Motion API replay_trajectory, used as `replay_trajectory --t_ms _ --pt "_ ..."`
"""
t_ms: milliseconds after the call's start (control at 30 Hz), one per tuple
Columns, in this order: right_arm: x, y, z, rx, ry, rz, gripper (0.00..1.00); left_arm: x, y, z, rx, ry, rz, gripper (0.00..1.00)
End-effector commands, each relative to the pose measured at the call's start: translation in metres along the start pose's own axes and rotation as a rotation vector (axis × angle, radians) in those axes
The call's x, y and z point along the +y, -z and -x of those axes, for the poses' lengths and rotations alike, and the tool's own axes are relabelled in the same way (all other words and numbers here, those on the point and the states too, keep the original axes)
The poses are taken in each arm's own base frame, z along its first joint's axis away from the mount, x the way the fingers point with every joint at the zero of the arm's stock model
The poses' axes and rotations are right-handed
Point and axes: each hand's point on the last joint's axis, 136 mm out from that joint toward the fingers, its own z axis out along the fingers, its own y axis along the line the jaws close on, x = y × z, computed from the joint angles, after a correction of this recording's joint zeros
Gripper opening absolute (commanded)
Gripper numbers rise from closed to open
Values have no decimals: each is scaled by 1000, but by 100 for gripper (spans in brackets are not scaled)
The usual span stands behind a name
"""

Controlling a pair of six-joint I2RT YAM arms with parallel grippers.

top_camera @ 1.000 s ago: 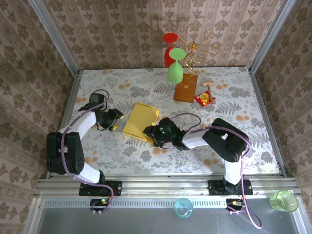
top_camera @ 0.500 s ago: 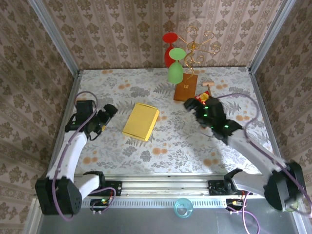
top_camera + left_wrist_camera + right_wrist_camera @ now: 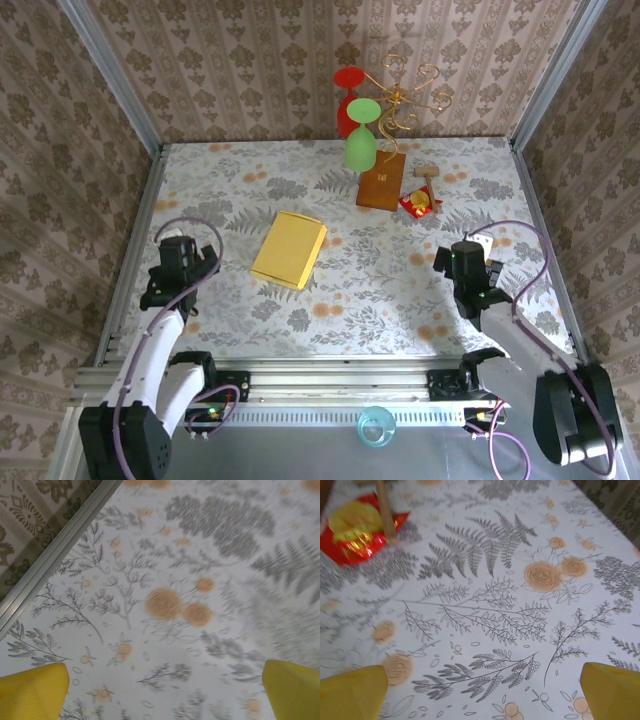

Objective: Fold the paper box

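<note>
Two arms stand at the table, and neither touches the paper box (image 3: 289, 250). It lies on its own a little left of the middle of the tabletop (image 3: 400, 290), turned at a slant to the edges. From above it looks like a closed, shallow yellow slab, with no white inside and no loose flap sticking out, so I'd judge the folding done or very nearly. I can't see from here whether every tab is properly tucked in on the far side. The left gripper (image 3: 163, 692) hangs over bare tabletop near the left edge, its yellow fingertips (image 3: 35, 692) spread wide with nothing between them. The right gripper (image 3: 482, 692) is near the right edge, equally wide and empty, with the little red packet (image 3: 355, 527) lying ahead of it toward the far edge. Both are well apart from the box. If anything is left, I'd guess it's only a last press on the lid.
</note>
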Motion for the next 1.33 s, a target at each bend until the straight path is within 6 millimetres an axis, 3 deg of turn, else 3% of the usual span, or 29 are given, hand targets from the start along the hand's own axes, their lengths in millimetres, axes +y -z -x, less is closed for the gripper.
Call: replay_trajectory --t_ms 0,133,267,333,433,600,700,733,800,967,1300 --pt "28 -11 44 -164 44 125 100 -3 -14 7 -118 -97 -51 100" --pt "42 -28 65 -240 1 207 100 -5 -33 5 -153 -9 -108 100" --pt "54 -42 77 -258 54 267 100 -16 -50 31 -268 2 -180 100" --pt "50 -46 81 -283 37 266 100 -22 -58 45 -315 -30 -202 100" --pt "49 -59 60 -274 19 279 100 -28 -66 62 -407 -57 -217 100" --pt "50 -65 59 -279 25 260 100 -36 -73 59 -444 -78 -223 100" --pt "52 -65 59 -275 36 254 100 -55 -78 45 -463 -165 -255 100" --pt "54 -66 58 -267 45 256 100 -61 -78 49 -525 -187 -275 100" --pt "58 -66 59 -262 65 263 100 -52 -83 46 -449 -139 -260 100" --pt "59 -66 59 -261 72 263 100 -65 -91 52 -422 -191 -287 100" --pt "65 -61 58 -280 98 282 100 -65 -89 50 -426 -191 -287 100"
